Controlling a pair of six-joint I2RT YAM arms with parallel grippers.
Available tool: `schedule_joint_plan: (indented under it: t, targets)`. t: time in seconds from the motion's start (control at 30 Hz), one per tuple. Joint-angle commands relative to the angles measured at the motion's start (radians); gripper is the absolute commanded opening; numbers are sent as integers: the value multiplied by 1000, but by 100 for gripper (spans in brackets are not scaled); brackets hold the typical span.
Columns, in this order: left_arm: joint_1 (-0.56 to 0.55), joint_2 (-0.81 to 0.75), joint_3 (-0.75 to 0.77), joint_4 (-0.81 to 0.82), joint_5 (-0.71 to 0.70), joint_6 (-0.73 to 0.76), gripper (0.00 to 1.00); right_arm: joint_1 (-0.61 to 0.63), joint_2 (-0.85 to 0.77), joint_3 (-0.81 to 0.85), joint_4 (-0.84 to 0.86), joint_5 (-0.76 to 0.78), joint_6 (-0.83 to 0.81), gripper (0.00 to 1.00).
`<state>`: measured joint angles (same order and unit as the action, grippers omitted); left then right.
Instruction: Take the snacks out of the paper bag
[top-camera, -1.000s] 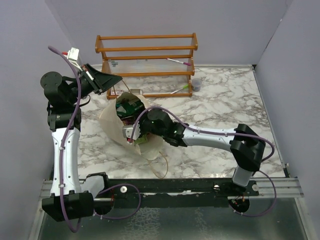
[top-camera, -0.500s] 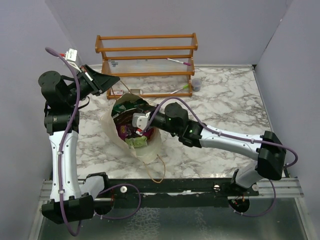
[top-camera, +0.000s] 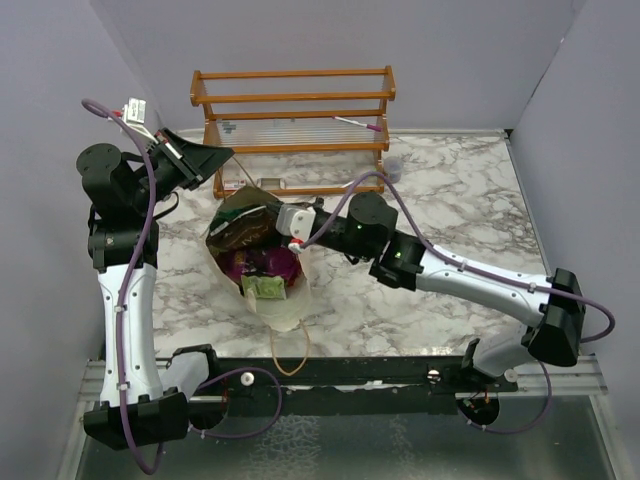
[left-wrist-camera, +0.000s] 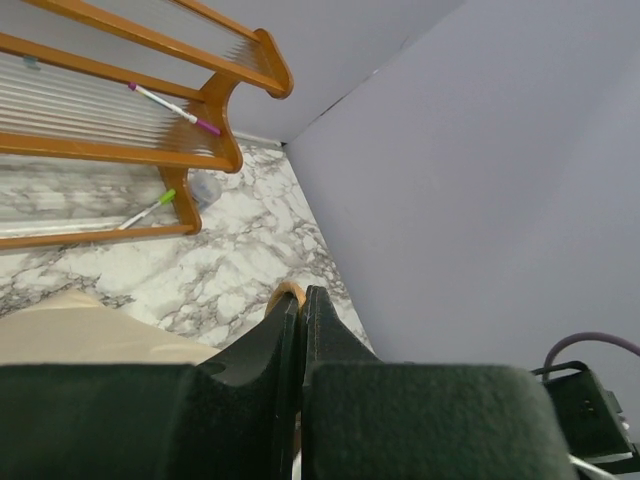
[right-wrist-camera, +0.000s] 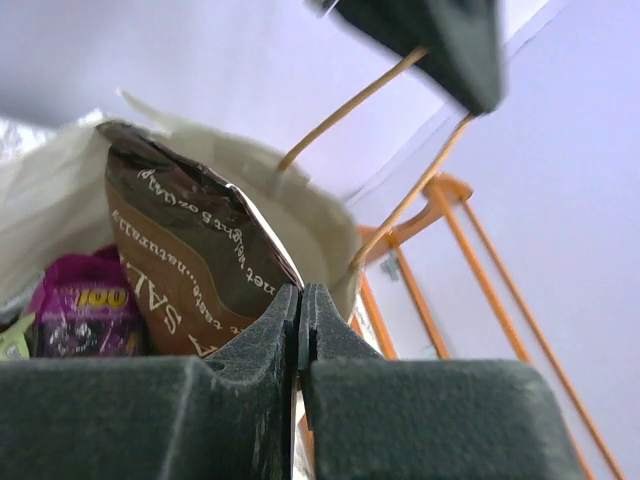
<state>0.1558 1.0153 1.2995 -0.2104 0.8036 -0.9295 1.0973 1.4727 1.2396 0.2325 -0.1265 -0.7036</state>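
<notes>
Brown packet (right-wrist-camera: 180, 260) now higher in paper bag (top-camera: 281, 306), in right gripper (right-wrist-camera: 300, 300).

- The paper bag (top-camera: 283, 306) is cream and stands on the table (top-camera: 450, 200) with its mouth open to the top.
- One thin tan cord handle (top-camera: 290, 352) lies loose on the table in front of the bag. The other handle (right-wrist-camera: 352, 98) goes up, and the left gripper (left-wrist-camera: 300, 296) pinches it tight.
- A brown packet (top-camera: 243, 226) with white letters sticks up out of the bag at the far side, tilted. The right gripper (right-wrist-camera: 300, 290) is closed on its edge.
- A purple packet (top-camera: 262, 264) lies inside the bag, lower down, just beside the brown one.
- A light green packet (top-camera: 267, 288) lies inside too, at the near side, touching the purple one.
</notes>
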Motion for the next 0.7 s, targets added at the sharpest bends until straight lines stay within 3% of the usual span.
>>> schedule_joint_plan:
  t: [0.0, 0.4, 0.67]
  targets:
    - [3, -36, -5, 45, -69, -15, 0, 0, -107, 127, 95, -73, 117, 1]
    - [3, -26, -15, 50, -82, -18, 0, 1, -145, 305, 69, -58, 308, 2]
    - [2, -14, -4, 36, -107, -3, 0, 1, -274, 342, -6, -6, 306, 1]
